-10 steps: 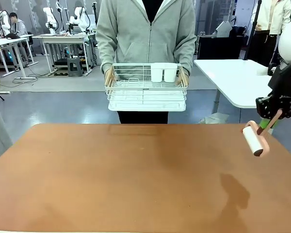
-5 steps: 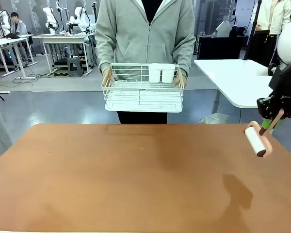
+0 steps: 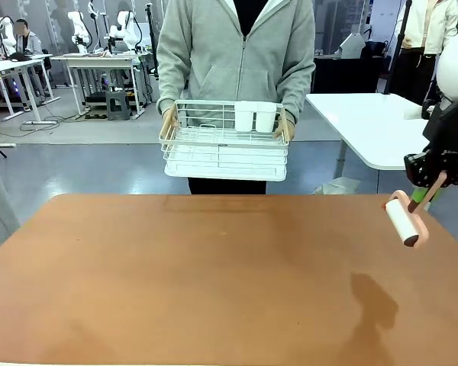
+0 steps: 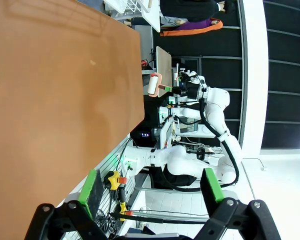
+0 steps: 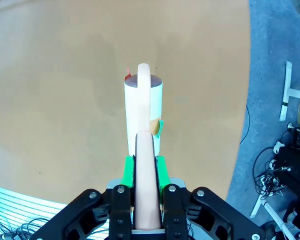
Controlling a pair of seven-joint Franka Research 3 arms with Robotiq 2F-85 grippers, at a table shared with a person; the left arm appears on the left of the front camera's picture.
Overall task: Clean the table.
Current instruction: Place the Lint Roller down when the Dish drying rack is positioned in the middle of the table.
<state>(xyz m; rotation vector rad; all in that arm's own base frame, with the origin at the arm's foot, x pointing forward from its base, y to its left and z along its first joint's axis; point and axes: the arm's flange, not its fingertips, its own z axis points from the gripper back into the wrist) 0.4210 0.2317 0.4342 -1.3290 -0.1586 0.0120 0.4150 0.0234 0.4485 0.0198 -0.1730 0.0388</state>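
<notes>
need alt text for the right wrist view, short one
The right gripper is shut on the peach handle of a lint roller, whose white roll points away from the camera above the reddish-brown table. Blue floor and cables lie past the table's edge on the right.

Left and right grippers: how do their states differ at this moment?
The left gripper is open with nothing between its fingers; the right gripper is shut on the pink handle of a lint roller. The right one hangs above the table edge. Both have green pads.

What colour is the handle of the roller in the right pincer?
Pale pink handle, white roller; clearest in the right wrist view.
</notes>
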